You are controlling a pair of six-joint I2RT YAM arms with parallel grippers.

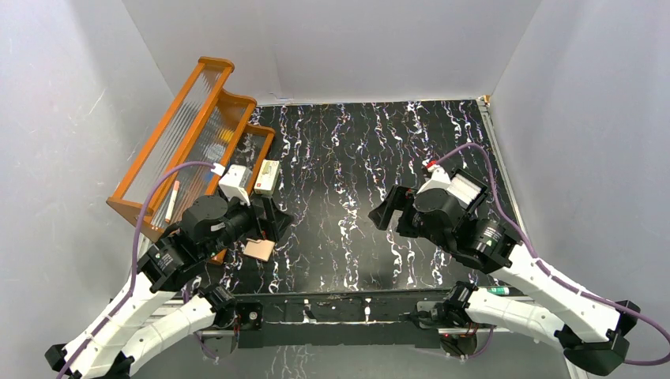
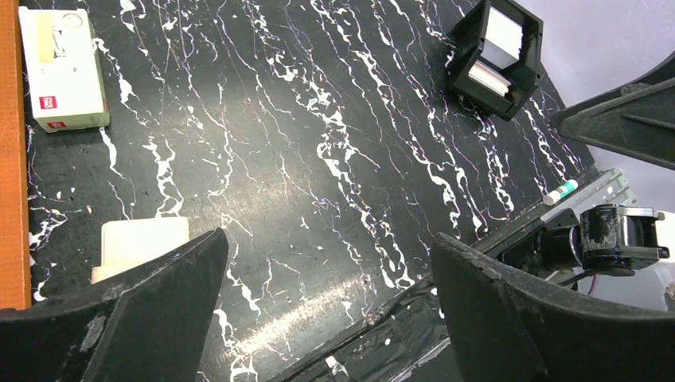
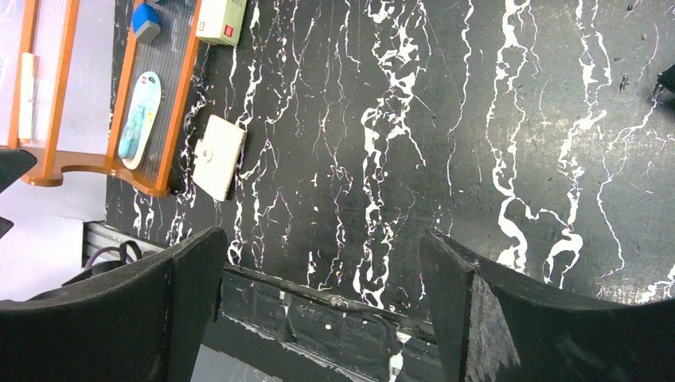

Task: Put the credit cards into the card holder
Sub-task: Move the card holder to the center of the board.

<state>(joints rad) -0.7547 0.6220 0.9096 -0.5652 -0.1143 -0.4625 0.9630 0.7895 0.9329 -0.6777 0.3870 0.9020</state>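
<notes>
- Records left claw spread wide above the surface, nothing between its fingers.
- Records right claw likewise spread wide and gripping nothing, hanging over the middle of the surface in the top view.
- Locates card holder lying flat on the surface, folded shut, with the snap tab showing on its face. Places it just beside the near end of the orange rack and close under the left claw. Finds it partly hidden behind one finger in the left wrist view. Finds no lettering on it.
- Locates credit cards standing in the compartments of the black tray at the right side of the surface, well apart from the card holder. Shows pale faces only, with no print readable. Cannot tell their number.
- Notes white box on the surface against the rack's edge. Carries a red label with white characters, too small to read.
- Notes pale blue oblong item lying on the rack, with a small hole at one end, writing unreadable.
- Notes white tube with green end on the metal rail by the right arm's base, marking illegible.
</notes>
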